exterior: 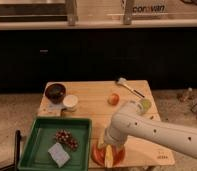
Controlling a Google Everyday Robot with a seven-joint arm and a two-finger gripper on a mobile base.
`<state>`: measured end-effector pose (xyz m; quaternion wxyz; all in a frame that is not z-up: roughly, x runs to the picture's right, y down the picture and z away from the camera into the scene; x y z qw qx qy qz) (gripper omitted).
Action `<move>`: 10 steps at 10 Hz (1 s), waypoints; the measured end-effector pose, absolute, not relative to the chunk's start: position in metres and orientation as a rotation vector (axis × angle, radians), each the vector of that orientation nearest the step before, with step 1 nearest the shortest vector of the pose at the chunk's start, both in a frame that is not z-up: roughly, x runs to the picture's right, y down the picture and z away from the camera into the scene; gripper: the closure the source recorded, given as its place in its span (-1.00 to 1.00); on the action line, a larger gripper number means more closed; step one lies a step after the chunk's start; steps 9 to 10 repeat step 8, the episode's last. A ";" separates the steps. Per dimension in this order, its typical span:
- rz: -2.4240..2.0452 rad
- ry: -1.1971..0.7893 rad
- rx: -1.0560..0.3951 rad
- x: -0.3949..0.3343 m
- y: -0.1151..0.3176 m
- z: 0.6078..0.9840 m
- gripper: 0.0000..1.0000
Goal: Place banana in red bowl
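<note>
The red bowl (98, 154) sits at the front edge of the wooden table (92, 92), just right of the green tray. The pale yellow banana (109, 158) shows inside the bowl, pointing toward the front rim. My gripper (110, 143) is at the end of the white arm that reaches in from the right. It hangs directly over the bowl and covers its back half, with the banana right beneath it. I cannot tell whether it still touches the banana.
A green tray (39, 131) at front left holds grapes (65, 139) and a grey-blue sponge (58, 154). A dark maroon bowl (55, 91) and a white cup (70, 102) stand at back left. A round orange fruit (113, 99), a green vegetable (145, 104) and a brush (127, 85) lie farther back.
</note>
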<state>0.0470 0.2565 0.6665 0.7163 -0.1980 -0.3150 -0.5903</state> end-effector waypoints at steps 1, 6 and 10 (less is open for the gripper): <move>-1.310 -0.693 -0.447 0.047 0.254 0.668 -0.60; -1.283 -0.672 -0.441 0.051 0.226 0.682 -0.60; -1.263 -0.663 -0.424 0.054 0.213 0.686 -0.60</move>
